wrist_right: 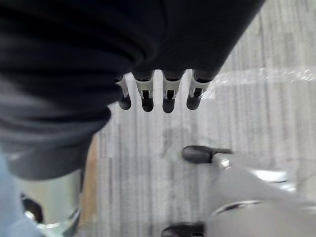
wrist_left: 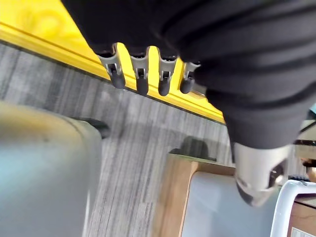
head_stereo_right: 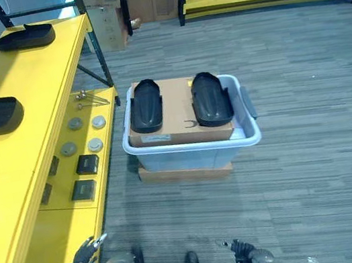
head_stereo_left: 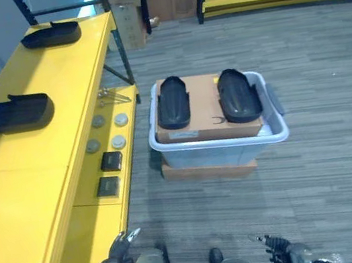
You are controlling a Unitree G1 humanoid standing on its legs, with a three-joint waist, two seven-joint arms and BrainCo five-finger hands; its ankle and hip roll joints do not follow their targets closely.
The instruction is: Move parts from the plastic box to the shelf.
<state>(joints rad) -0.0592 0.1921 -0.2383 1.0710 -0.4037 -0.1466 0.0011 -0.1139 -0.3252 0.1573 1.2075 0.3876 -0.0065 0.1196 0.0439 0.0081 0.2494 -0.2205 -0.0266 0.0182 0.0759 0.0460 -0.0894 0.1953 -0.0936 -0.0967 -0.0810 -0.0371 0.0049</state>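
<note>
Both eye views look steeply down from the head at the box (head_stereo_left: pixel 222 140); each wrist view looks closely along its hand toward the floor (wrist_right: pixel 256 123).

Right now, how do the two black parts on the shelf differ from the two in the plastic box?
The shelf parts lie far apart, directly on the yellow shelf, lengthwise across the view. The box parts lie close together, side by side, on a brown carton in the plastic box, pointing away from the robot. All four are black, elongated shells.
</note>
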